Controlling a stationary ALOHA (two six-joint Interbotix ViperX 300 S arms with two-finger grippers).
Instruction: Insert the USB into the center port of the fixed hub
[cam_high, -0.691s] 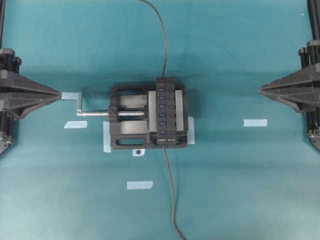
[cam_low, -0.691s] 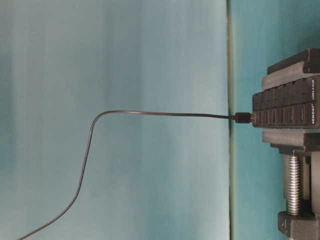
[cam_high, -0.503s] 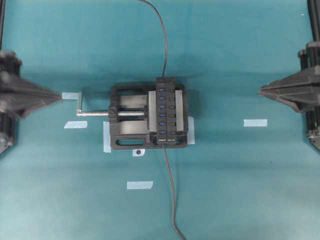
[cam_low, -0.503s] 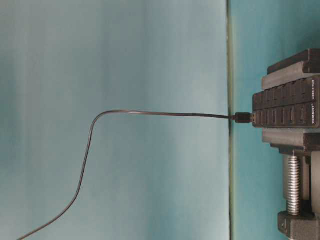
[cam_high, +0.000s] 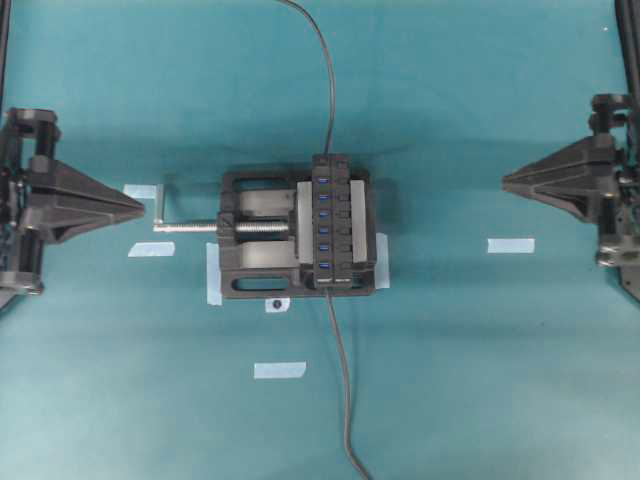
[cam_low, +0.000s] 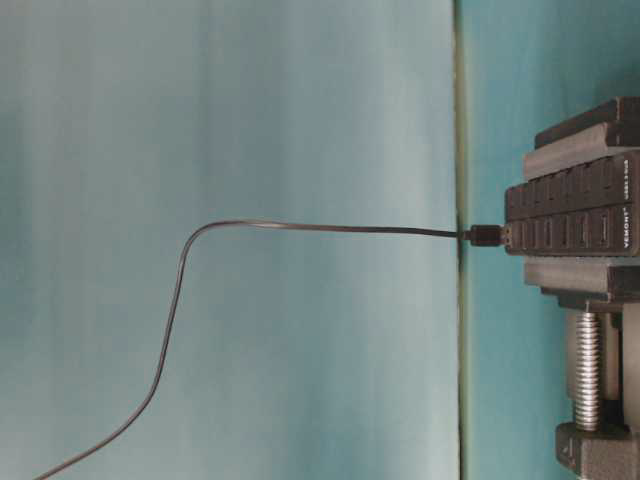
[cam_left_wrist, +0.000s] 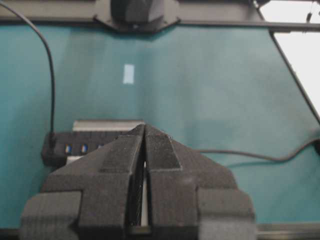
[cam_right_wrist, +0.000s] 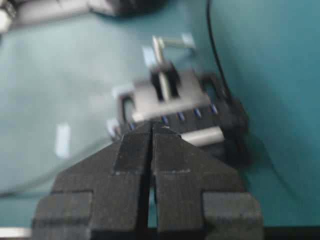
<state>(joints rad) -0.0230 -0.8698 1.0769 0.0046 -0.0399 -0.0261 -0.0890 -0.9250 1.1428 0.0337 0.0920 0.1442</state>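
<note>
The fixed hub (cam_high: 335, 222) is a black strip with a row of blue slots, clamped upright in a vise. Its center port (cam_high: 323, 213) shows empty. The USB (cam_low: 487, 235), a small black plug on a thin dark cable (cam_high: 328, 90), sits right at the hub's far end (cam_high: 328, 157); I cannot tell whether it is seated there. My left gripper (cam_high: 140, 207) is shut and empty, left of the vise handle. Shut and empty too, my right gripper (cam_high: 505, 180) hangs well right of the hub. The left wrist view shows the hub (cam_left_wrist: 75, 147) beyond the shut left gripper (cam_left_wrist: 145, 127).
The black vise (cam_high: 250, 265) has a silver screw and handle (cam_high: 185, 226) sticking out to the left. A grey cord (cam_high: 342, 380) runs from the hub's near end to the front edge. Pale blue tape strips (cam_high: 510, 245) (cam_high: 280, 370) (cam_high: 150, 249) lie on the teal cloth.
Both arms have come off their rest poses. The left gripper's tip has moved right and a little nearer; the right gripper's tip has moved slightly left. Hub and cables are unmoved.
</note>
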